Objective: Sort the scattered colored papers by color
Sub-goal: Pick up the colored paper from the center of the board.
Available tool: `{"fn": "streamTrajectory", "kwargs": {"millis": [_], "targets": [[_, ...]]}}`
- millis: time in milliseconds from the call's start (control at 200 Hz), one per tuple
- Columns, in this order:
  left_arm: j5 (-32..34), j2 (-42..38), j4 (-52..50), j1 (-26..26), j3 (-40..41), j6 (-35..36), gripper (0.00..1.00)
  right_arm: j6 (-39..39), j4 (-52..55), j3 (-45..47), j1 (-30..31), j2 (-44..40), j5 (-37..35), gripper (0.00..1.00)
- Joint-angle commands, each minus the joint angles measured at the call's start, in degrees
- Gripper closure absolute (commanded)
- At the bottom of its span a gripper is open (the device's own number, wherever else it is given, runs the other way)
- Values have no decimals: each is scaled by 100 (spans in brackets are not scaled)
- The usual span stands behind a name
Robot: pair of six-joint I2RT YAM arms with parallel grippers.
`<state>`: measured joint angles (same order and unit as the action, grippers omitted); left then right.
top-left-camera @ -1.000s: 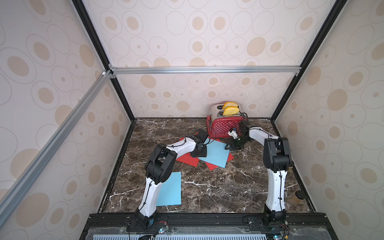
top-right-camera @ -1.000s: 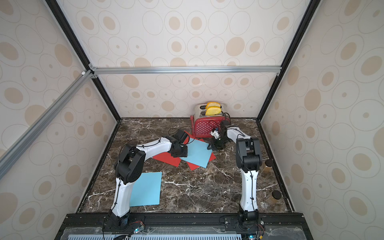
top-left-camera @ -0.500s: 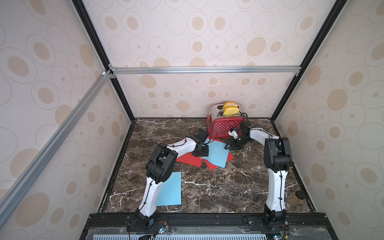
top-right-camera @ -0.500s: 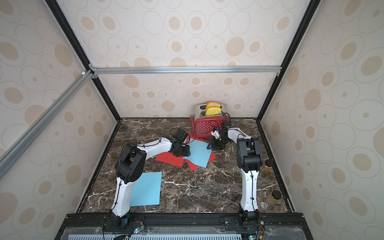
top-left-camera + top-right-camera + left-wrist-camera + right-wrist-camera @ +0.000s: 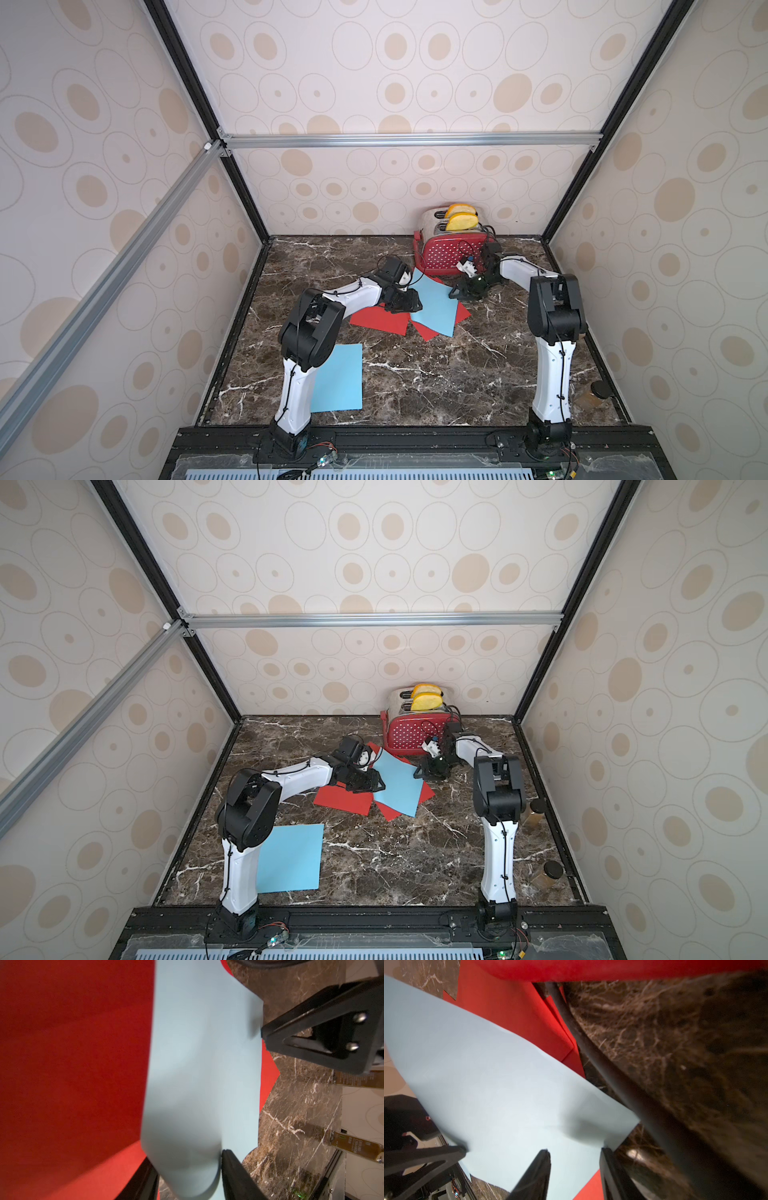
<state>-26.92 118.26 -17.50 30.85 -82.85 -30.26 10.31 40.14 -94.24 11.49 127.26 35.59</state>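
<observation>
Centre of the worktop: 1 blue sheet lies tilted across overlapping red sheets. The left tool, jaws partly closed, pinches a bulging fold at its left edge. The right tool straddles the opposite corner with jaws apart; whether it grips is unclear. A 2nd blue sheet lies flat at lower left.

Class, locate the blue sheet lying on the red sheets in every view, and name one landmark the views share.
In a top view: blue sheet mid-table, near the toaster.
In a top view: blue sheet likewise.
Left wrist: fills the middle.
Right wrist: spans the middle.
Shared landmark: red sheets underneath it.
</observation>
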Motion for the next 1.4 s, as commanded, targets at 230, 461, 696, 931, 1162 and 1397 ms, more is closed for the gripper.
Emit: {"fn": "streamTrajectory", "kwargs": {"millis": [230, 461, 696, 931, 1162, 1397], "targets": [[-718, 182, 399, -217, -252, 604, 45, 103, 153, 234, -24, 201, -194, 55], [-1050, 407, -56, -287, -614, 1043, 44, 106, 148, 225, -24, 255, -158, 55], [-728, 328, -569, -511, -855, 1672, 42, 88, 153, 232, -24, 246, -159, 55], [-853, 233, -152, -597, -689, 1536, 38, 83, 153, 239, -24, 246, -133, 55], [-1166, 795, 170, -615, -654, 1307, 33, 58, 204, 209, -24, 256, -117, 55], [-865, 422, 26, -616, -346, 1325, 35, 70, 170, 218, -24, 246, -101, 55]]}}
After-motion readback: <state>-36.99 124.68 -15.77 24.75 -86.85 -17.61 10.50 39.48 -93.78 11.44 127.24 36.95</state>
